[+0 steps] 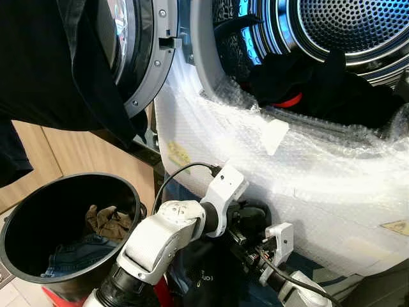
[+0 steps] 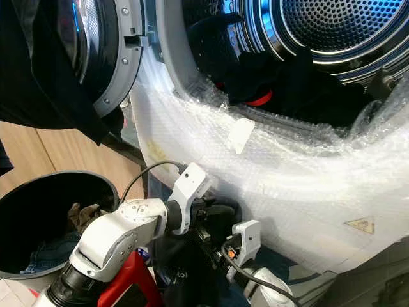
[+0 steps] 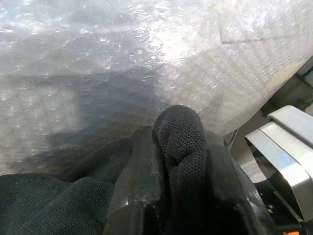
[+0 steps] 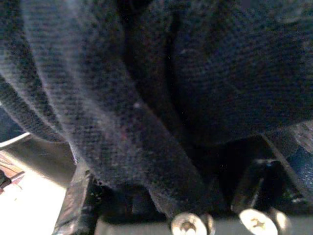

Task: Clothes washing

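Observation:
My left gripper (image 1: 250, 216) is low in front of the washing machine, just below its opening, and is shut on a black knit garment (image 3: 181, 132). The cloth is bunched between its fingers (image 3: 139, 176), close to the bubble wrap (image 1: 307, 173) on the machine's front. The rest of the garment (image 1: 204, 268) hangs down beneath both arms. My right gripper (image 1: 249, 251) sits right beside the left one, pressed into the same dark fabric (image 4: 146, 112), which covers most of its view. The drum (image 1: 345, 25) holds dark clothes (image 1: 319, 83) and something red (image 1: 289, 101).
The round door (image 1: 148, 64) stands open to the left, with a dark garment (image 1: 57, 64) hanging in front of it. A black bin (image 1: 19, 220) at lower left holds jeans (image 1: 73, 256) and a brown cloth (image 1: 108, 220). Wooden panels are behind it.

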{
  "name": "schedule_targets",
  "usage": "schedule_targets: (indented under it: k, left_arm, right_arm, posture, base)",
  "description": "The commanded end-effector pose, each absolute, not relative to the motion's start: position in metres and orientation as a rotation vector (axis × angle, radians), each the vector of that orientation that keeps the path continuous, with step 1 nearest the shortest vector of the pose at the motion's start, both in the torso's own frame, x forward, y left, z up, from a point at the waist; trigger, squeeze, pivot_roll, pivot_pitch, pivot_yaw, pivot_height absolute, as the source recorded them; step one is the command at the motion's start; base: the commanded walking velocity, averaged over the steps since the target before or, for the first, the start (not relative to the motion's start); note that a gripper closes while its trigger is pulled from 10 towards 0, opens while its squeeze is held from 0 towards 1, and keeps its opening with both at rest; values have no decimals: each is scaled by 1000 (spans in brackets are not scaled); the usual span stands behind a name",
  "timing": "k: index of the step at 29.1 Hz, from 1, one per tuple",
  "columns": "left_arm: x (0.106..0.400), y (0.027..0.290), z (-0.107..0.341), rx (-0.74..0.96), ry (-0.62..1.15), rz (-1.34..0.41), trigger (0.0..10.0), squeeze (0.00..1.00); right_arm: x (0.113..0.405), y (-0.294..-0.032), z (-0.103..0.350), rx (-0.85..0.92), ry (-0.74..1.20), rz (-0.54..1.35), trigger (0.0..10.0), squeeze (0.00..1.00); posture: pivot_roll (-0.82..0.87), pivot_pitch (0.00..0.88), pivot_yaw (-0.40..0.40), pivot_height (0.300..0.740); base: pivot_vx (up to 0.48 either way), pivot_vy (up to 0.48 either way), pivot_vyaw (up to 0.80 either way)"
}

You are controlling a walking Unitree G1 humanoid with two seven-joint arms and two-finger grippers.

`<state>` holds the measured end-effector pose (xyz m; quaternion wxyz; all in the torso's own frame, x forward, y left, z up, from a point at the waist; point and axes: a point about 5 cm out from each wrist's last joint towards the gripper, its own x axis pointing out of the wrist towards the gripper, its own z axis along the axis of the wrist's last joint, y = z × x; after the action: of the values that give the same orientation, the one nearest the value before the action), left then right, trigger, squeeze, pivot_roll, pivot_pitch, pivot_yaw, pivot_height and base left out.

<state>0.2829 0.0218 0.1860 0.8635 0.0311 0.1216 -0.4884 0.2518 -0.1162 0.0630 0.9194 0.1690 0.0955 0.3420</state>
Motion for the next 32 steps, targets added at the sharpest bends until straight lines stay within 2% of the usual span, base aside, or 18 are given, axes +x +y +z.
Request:
schedule_targets:
  k: [1,13,18,23,29,30,32]
  left_arm:
    - [282,17,194,61,233,-1038,0,0]
    - [282,16,197,44,234,-1043,0,0]
    - [278,19,190,83,256,-1059,0,0]
    - [274,23,187,34,296,-1035,0,0]
    - [270,27,184,62,313,-1045,0,0]
    - [270,28,182,75,313,-1035,1725,0]
    - [270,30,182,82,316,-1024,1922,0]
  right_arm:
    - [255,-116,76,345,122,720,0,0]
    - [260,-111,82,384,97,745,0,0]
    - [253,-104,84,359,89,820,0,0]
    - [248,-106,83,384,88,804,0,0]
    - [247,-104,81,396,99,818,0,0]
    - [248,-104,81,397,99,819,0,0]
    - [248,-103,81,399,98,821,0,0]
  posture:
    - [104,0,-92,740]
    - [97,0,-89,740]
    - [88,0,-76,740]
    - [89,6,-74,740]
    - [96,7,-71,740]
    - [98,7,-69,740]
    - [100,6,-69,740]
  base:
    - [0,0,0]
    - [0,0,0]
    - [0,0,0]
    - [0,0,0]
    - [0,0,0]
    - [0,0,0]
    - [0,0,0]
